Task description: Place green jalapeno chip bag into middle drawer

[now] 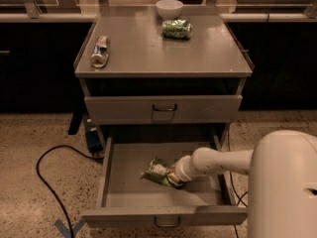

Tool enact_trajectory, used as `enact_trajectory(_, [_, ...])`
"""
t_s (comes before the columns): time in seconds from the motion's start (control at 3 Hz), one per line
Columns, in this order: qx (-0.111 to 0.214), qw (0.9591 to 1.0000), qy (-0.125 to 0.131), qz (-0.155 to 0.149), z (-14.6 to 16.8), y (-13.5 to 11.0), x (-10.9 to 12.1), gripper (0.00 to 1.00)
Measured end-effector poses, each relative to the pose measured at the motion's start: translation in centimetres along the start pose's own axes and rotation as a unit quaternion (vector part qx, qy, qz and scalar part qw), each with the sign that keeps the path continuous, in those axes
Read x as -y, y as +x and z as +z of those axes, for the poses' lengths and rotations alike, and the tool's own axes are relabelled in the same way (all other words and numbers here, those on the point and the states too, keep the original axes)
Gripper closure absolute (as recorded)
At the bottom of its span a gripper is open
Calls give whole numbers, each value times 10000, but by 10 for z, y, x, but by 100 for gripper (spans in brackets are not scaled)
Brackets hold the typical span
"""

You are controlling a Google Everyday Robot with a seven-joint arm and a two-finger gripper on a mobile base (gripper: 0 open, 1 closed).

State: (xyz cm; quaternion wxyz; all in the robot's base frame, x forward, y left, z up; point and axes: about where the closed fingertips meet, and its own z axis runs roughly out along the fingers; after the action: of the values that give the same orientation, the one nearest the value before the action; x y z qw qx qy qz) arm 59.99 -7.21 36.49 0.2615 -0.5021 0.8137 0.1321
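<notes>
Green jalapeno chip bag [157, 171] lay on the floor of the open middle drawer [128, 188], its right end touching my gripper [174, 178], which reached in from the right; whether it clamped the bag I could not tell.

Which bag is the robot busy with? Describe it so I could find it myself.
Find the grey cabinet and its pulled-out lower drawer. On the drawer floor lies a crumpled green bag with pale patches, the robot's hand at its right end. The other green thing, a can, is darker, compact, and sits on the cabinet top beside a white bowl.
</notes>
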Motion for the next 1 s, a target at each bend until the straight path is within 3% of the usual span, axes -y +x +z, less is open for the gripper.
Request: enact_trajectory(1.0, [-7, 10000, -5, 5, -1, -1, 0, 35])
